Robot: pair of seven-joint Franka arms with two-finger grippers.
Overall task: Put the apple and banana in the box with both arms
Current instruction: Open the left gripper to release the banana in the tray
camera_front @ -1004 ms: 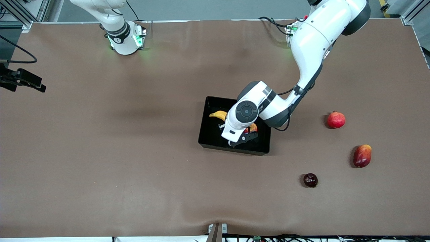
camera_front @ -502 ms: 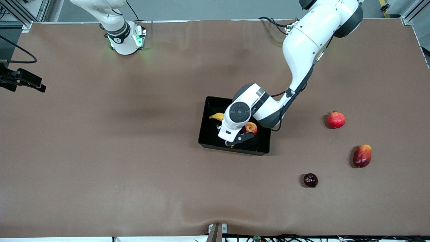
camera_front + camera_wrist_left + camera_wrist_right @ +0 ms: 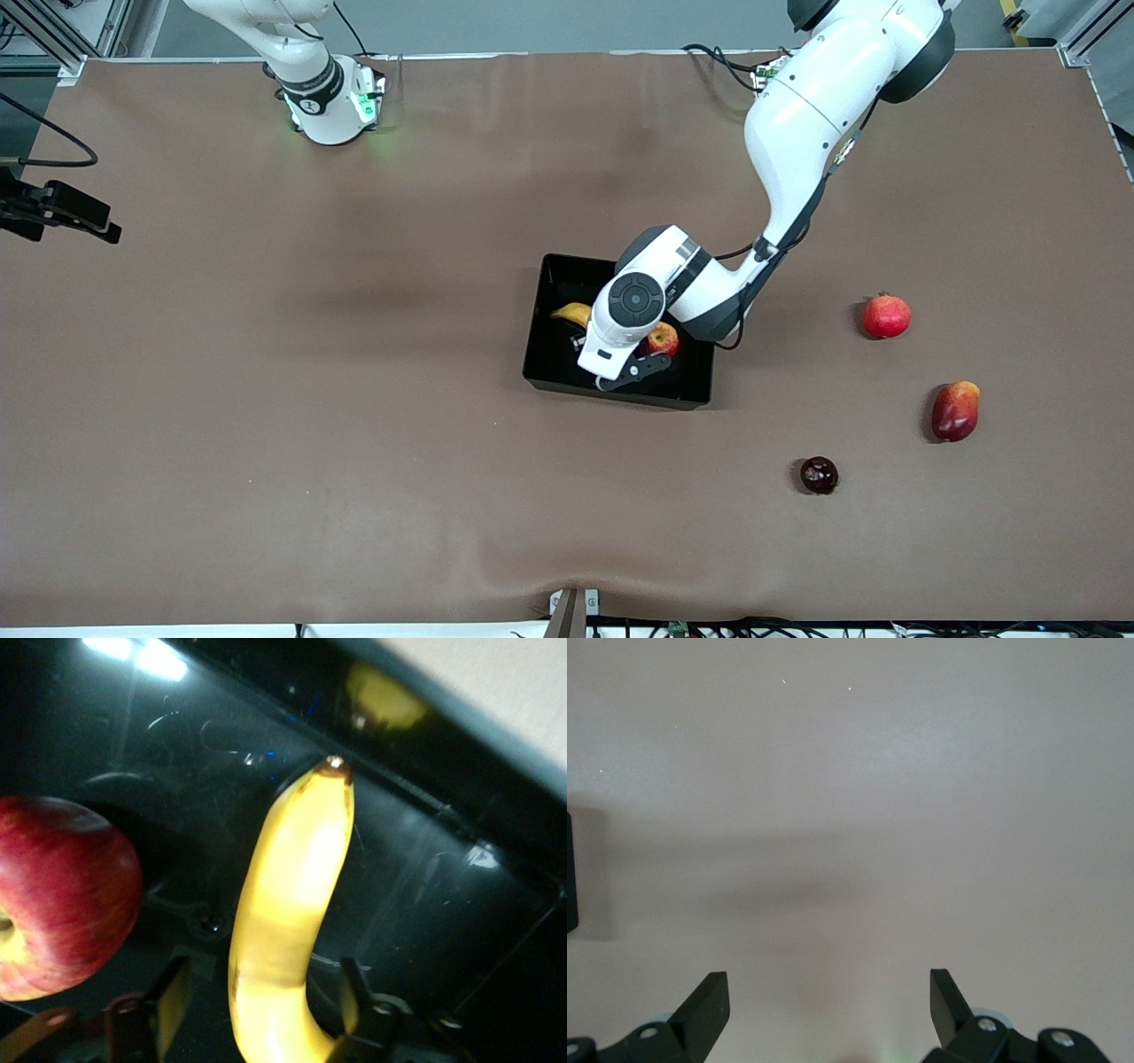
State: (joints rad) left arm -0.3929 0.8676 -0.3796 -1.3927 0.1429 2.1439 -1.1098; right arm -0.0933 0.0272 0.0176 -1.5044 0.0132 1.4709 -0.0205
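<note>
You had the apple (image 3: 663, 338) and the banana (image 3: 572, 312) both lying in the box (image 3: 620, 392), apart from each other, so the task looked all but done. Your left end effector (image 3: 266, 1001) hung low inside the box with its fingers spread either side of the banana, gripping nothing, which read as a release. Your right end effector (image 3: 829, 1003) waited over bare worktop (image 3: 266, 399), fingers spread wide and empty.
</note>
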